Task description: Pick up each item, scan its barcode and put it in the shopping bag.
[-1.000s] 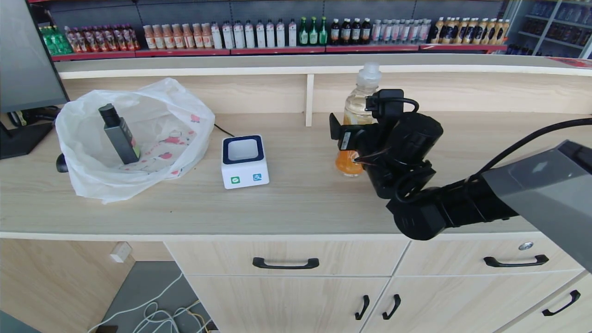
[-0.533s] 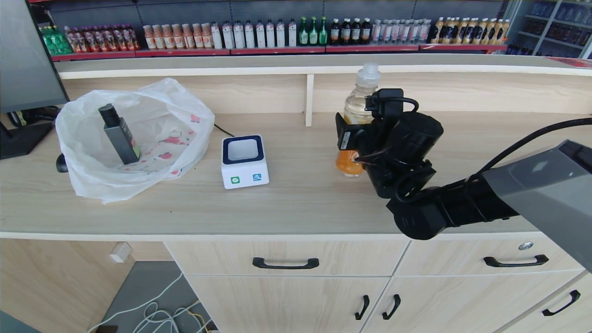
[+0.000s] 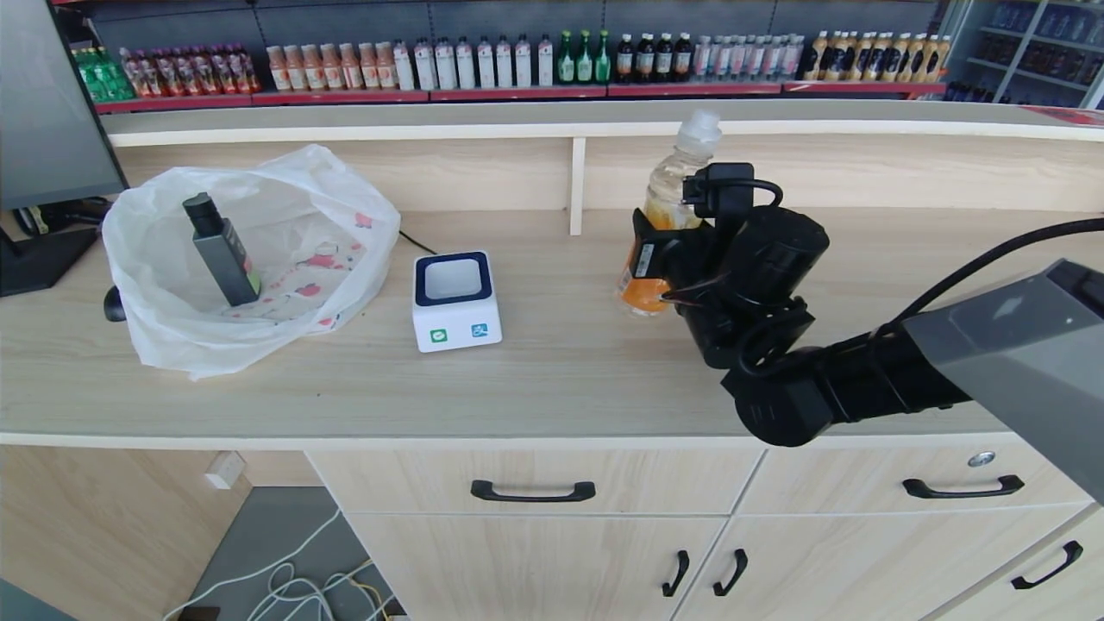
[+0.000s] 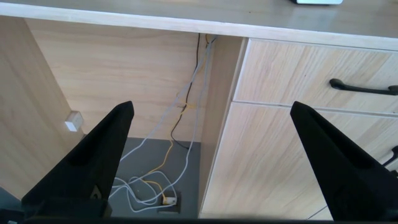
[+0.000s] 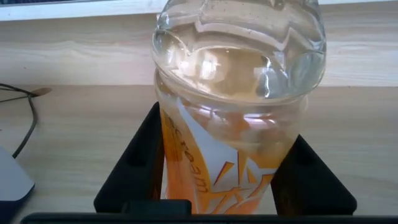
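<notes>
Your right gripper [image 3: 662,259] is squeezed tight around the clear plastic bottle of orange drink [image 5: 236,124], which leans in its grip low over the pale wooden counter [image 3: 552,388]. This looks like the pick-up step; next you should carry the bottle left of the gripper to the small white box scanner with the blue-rimmed top [image 3: 454,297], and the thin white plastic shopping bag [image 3: 345,216] waits farther that way.

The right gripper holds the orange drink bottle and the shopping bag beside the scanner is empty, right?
Not empty: the head view shows a grey container with a black cap inside the shopping bag beside the scanner. The right gripper does hold the orange drink bottle.
</notes>
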Controlling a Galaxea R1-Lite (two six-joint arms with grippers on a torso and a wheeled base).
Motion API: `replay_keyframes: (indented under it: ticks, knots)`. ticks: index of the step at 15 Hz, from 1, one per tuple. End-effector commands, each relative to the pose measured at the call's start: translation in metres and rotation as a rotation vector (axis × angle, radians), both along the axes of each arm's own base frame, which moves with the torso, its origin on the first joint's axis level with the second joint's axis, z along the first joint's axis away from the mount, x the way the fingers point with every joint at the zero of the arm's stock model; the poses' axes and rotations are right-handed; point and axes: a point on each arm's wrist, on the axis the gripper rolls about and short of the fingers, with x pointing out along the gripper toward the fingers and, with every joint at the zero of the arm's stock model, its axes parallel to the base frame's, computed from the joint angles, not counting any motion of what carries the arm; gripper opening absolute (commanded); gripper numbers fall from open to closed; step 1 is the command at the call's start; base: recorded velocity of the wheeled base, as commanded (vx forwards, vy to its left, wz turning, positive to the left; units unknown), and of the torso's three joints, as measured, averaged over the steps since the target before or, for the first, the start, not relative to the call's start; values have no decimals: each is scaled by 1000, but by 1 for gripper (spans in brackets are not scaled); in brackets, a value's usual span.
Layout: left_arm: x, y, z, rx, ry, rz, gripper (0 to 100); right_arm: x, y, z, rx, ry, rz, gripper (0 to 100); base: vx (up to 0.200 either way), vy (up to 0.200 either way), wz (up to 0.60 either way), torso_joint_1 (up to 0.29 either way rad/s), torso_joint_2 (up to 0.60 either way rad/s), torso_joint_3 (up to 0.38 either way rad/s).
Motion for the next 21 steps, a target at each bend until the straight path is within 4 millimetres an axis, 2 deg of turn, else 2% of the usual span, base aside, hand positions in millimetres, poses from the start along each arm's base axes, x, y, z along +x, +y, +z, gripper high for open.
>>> replay_keyframes:
  ticks: [1, 5, 10, 17, 21]
  knots:
    - [0, 0, 0, 0, 0, 0, 100, -3, -1, 6, 8, -14, 3, 0, 0, 0, 0, 0, 0, 0]
    - [0, 0, 0, 0, 0, 0, 100, -4, -2, 9, 11, -20, 8, 0, 0, 0, 0, 0, 0, 0]
    - [0, 0, 0, 0, -2, 0, 100, -12, -7, 28, 24, -58, 30, 0, 0, 0, 0, 0, 0, 0]
    - [0, 0, 0, 0, 0, 0, 100, -54, -30, 95, 18, -120, 115, 0, 0, 0, 0, 0, 0, 0]
    - [0, 0, 0, 0, -2, -2, 100, -78, -43, 124, 31, -152, 147, 0, 0, 0, 0, 0, 0, 0]
